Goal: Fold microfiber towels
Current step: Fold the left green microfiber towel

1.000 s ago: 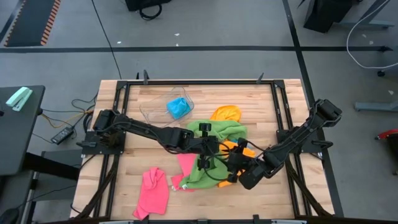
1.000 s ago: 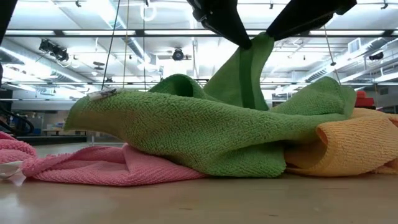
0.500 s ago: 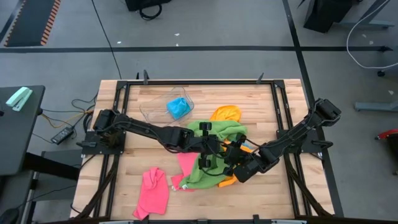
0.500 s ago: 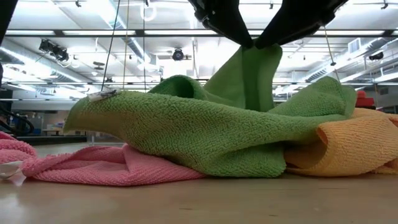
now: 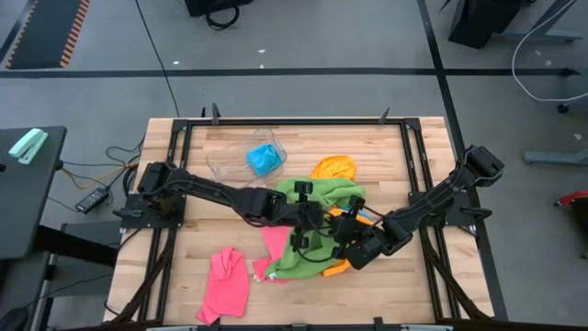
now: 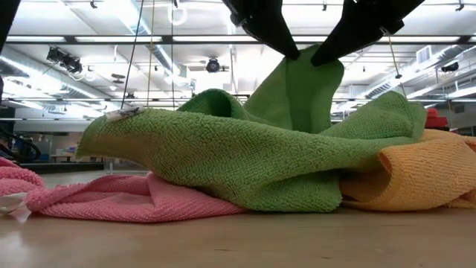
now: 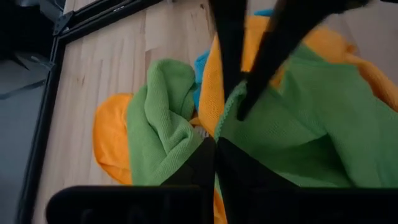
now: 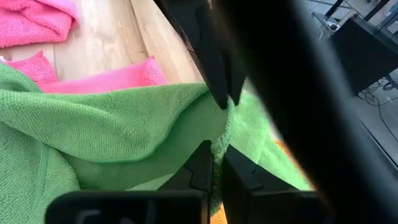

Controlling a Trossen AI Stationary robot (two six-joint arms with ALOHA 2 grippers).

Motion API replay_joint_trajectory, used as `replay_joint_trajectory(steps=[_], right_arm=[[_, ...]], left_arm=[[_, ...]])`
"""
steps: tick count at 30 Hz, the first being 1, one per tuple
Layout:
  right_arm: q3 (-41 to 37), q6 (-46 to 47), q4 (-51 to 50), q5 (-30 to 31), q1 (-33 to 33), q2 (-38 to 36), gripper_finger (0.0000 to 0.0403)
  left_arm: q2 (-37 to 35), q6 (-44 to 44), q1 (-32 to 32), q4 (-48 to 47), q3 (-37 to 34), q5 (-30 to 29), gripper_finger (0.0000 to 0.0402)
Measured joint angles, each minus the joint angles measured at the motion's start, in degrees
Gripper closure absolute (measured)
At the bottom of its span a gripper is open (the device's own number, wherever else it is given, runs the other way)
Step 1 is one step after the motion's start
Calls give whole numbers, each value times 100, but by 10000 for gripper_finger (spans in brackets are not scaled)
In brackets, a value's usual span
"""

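Observation:
A green microfiber towel [image 5: 329, 195] lies crumpled mid-table over an orange towel [image 6: 416, 175] and a pink one [image 6: 111, 197]. Part of its edge is drawn up into a peak [image 6: 301, 82]. My left gripper [image 6: 290, 53] and my right gripper [image 6: 318, 58] are both shut on the top of that peak, close side by side. In the high view the left gripper [image 5: 310, 230] comes from the table's left and the right gripper [image 5: 342, 241] from its right. My left gripper pinches the green towel's raised edge [image 7: 221, 127] between its two fingers, slanting down from the table's left. The cloth hangs below the fingers, and the rest lies on the pile. My right gripper pinches the same hemmed edge [image 8: 219, 138] just beside the left hold, slanting down from the table's right. The stretch of edge between the two holds is short, and the cloth below it hangs slack.
Another pink towel [image 5: 225, 280] lies near the front left. An orange towel [image 5: 333, 167] sits behind the pile. A blue towel [image 5: 264, 158] is in a clear tub [image 5: 225, 164] at the back. A black frame [image 5: 175, 184] runs around the tabletop.
My right gripper has shut on the green towel's raised edge. The peak now has two held points and stands a little wider. The rest of the pile has stayed where it was.

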Motion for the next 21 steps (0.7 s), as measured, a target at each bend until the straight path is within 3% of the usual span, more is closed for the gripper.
replay_joint_trajectory(steps=[6,12,21], right_arm=[[0,46,-68,-1,2,0,378],[-4,70,-165,1,-48,0,378],[-4,155,-226,-153,-278,0,378]], left_arm=[[-187,374,-504,-258,17,-32,357],[-192,414,-857,-1251,11,-69,327],[165,263,-1173,-1113,9,14,299]])
